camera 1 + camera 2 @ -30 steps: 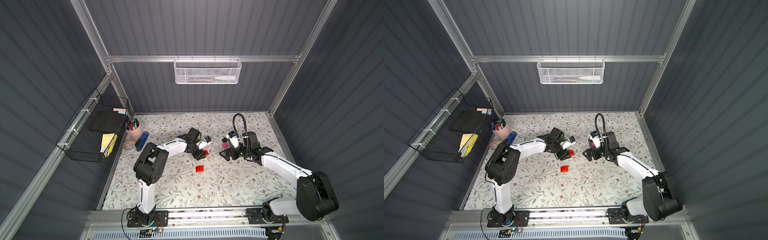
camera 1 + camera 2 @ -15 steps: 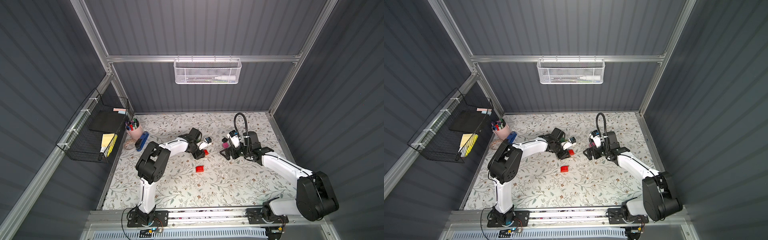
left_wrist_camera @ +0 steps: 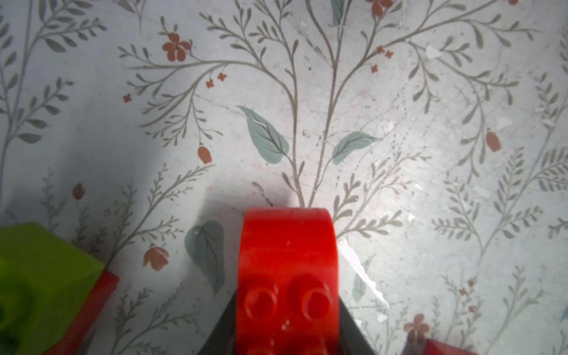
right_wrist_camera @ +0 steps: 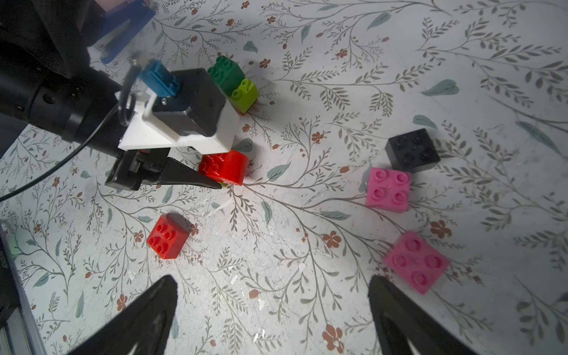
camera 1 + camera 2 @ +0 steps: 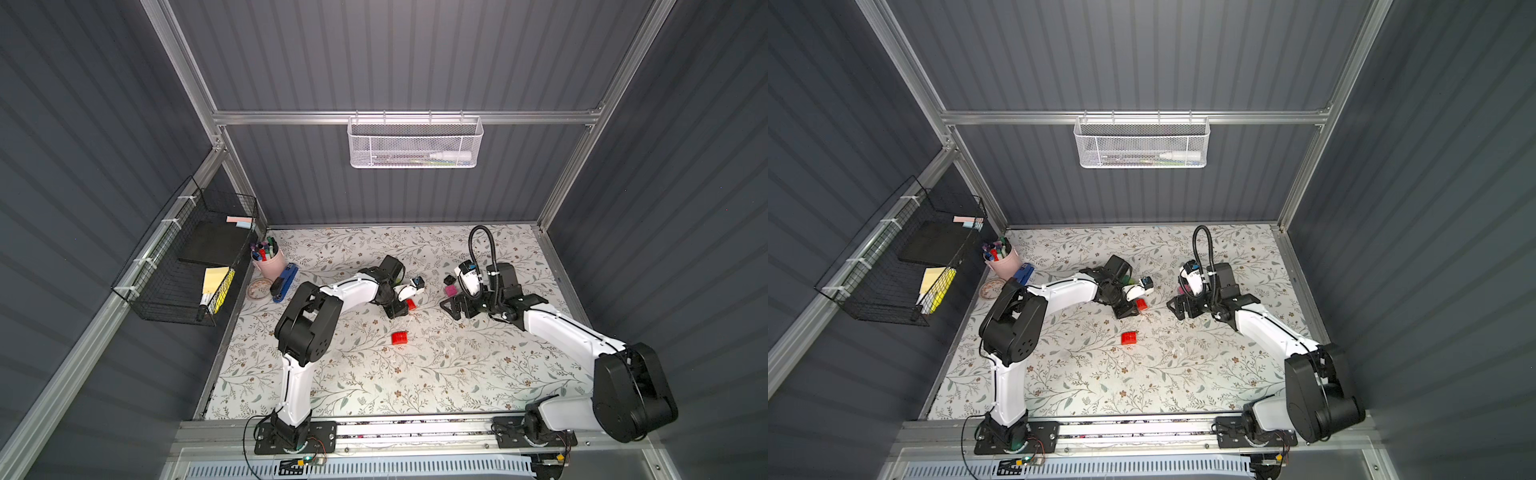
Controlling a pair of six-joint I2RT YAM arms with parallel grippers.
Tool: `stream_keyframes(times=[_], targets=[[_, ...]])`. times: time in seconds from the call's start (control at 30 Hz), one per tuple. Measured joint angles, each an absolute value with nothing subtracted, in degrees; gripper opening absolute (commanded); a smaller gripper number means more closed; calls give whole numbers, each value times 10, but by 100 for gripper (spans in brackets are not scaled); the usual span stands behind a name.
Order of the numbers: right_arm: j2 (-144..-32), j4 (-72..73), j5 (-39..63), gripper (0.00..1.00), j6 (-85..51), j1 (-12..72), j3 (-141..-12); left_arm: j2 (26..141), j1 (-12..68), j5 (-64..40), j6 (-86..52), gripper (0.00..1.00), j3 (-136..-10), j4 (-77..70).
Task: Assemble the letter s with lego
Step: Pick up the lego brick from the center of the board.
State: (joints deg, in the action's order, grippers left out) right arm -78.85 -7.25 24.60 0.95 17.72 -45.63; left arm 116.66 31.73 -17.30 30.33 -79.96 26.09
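Blurry, edge-cropped lime green brick (image 3: 43,276)

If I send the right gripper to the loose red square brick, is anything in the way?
Nothing visible: only bare floral mat lies between the open right gripper and the red square brick.
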Motion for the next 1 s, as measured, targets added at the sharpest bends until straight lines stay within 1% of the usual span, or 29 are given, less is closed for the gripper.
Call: stream_keyframes(times=[0.23, 0.37, 0.53, 0.77, 1.0], targets=[[-784, -62, 247, 99, -13, 169, -455, 1166, 310, -193, 338, 35, -856, 323], [-791, -58, 258, 99, -34, 169, -457, 1160, 290, -233, 384, 35, -886, 362], [-827, -48, 282, 99, -74, 169, -465, 1160, 256, -255, 430, 38, -947, 417], [-886, -35, 303, 97, -147, 172, -494, 1161, 222, -264, 479, 40, -1015, 447], [-941, -23, 305, 96, -226, 199, -540, 1200, 207, -265, 528, 40, -1066, 473]])
